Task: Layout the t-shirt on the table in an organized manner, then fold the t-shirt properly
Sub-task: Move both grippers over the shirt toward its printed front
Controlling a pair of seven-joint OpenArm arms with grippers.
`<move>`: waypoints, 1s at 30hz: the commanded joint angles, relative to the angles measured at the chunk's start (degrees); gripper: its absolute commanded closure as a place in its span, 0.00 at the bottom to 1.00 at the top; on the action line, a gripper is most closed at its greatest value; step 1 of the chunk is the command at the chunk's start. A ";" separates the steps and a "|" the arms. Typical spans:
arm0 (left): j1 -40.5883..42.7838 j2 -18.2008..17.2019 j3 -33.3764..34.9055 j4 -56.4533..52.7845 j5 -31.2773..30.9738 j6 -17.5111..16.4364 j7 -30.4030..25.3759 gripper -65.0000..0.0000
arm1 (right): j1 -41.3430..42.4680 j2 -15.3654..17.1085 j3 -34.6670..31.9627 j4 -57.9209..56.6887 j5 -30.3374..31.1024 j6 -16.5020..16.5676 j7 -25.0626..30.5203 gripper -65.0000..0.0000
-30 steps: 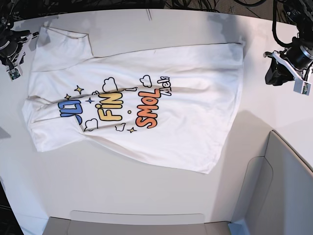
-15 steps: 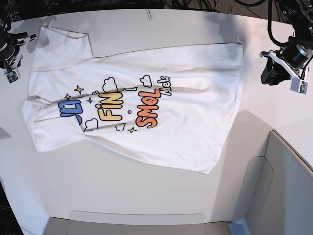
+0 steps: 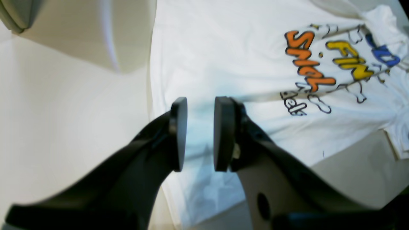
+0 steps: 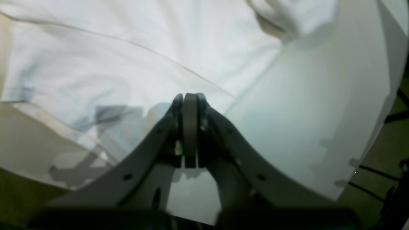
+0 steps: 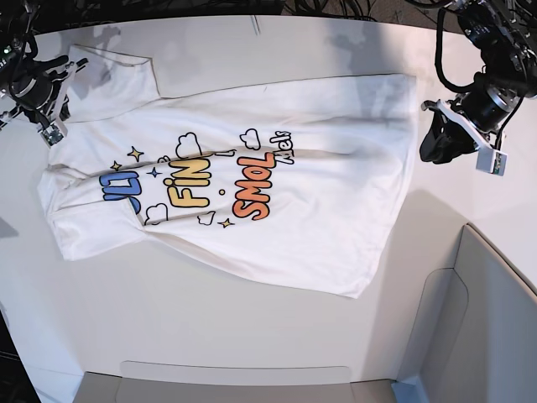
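Note:
The t-shirt (image 5: pixel 277 185) lies print side up across the table (image 5: pixel 210 311), neck end to the left and hem to the right. Its upper sleeve (image 5: pixel 109 75) is spread out, and the lower left sleeve is bunched. My left gripper (image 5: pixel 436 143) hovers just off the hem's right edge. In the left wrist view it (image 3: pixel 200 127) is open, with only the t-shirt (image 3: pixel 239 57) showing through the gap. My right gripper (image 5: pixel 50 92) is by the upper sleeve. In the right wrist view it (image 4: pixel 190 99) is shut on nothing, above the t-shirt's (image 4: pixel 127 48) edge.
A grey padded panel (image 5: pixel 495 319) stands at the lower right, and another strip (image 5: pixel 235 382) runs along the front edge. Dark cables hang beyond the table's far edge. Bare table (image 4: pixel 303 111) lies beside the right gripper.
Both arms have moved inward toward the shirt: the left one toward the hem, the right one toward the upper sleeve. The shirt has not moved.

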 commanded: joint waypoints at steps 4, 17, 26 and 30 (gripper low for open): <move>-2.64 1.38 -0.07 0.93 -0.83 -0.06 -1.19 0.76 | 1.09 2.63 -0.57 0.99 -0.35 0.14 6.43 1.00; -4.83 2.18 -0.07 0.85 -0.75 -0.06 -1.19 0.76 | 3.99 10.19 -1.10 1.08 22.60 0.14 14.87 1.00; -5.98 2.44 -0.16 0.76 -0.66 -0.06 -1.19 0.76 | 11.46 14.23 -8.04 1.08 27.61 0.14 14.52 1.00; -5.98 3.76 -0.16 0.76 -0.66 -0.06 -1.19 0.76 | 14.27 14.14 -11.12 1.08 29.81 0.14 14.52 1.00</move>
